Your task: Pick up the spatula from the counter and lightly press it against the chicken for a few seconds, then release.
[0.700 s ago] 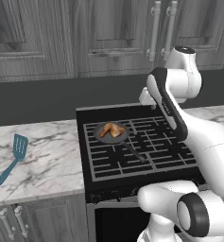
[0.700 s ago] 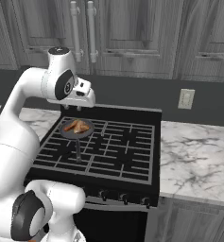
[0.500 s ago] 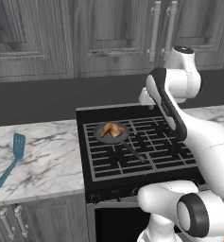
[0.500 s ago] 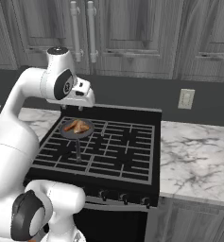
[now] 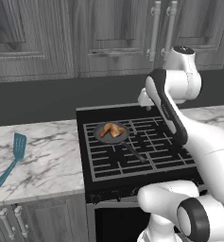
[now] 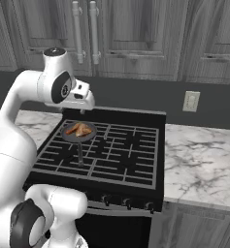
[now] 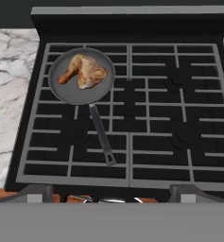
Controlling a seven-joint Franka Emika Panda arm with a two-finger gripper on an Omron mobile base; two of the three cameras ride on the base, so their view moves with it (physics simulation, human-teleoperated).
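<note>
The blue spatula (image 5: 12, 158) lies on the marble counter (image 5: 52, 151), well left of the stove (image 5: 132, 163). Chicken (image 7: 83, 71) sits in 1 pan (image 7: 80, 97) on the far-left burner. The gripper (image 7: 112, 194) hangs above the stove, released and empty.

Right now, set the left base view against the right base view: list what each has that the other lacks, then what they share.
Left base view: a blue spatula lying flat on the marble counter left of the stove. Right base view: a wall outlet above the counter stretch right of the stove. Shared: the stove, the pan on its back left burner with the chicken in it, the cabinet doors above, and the white arm.
</note>
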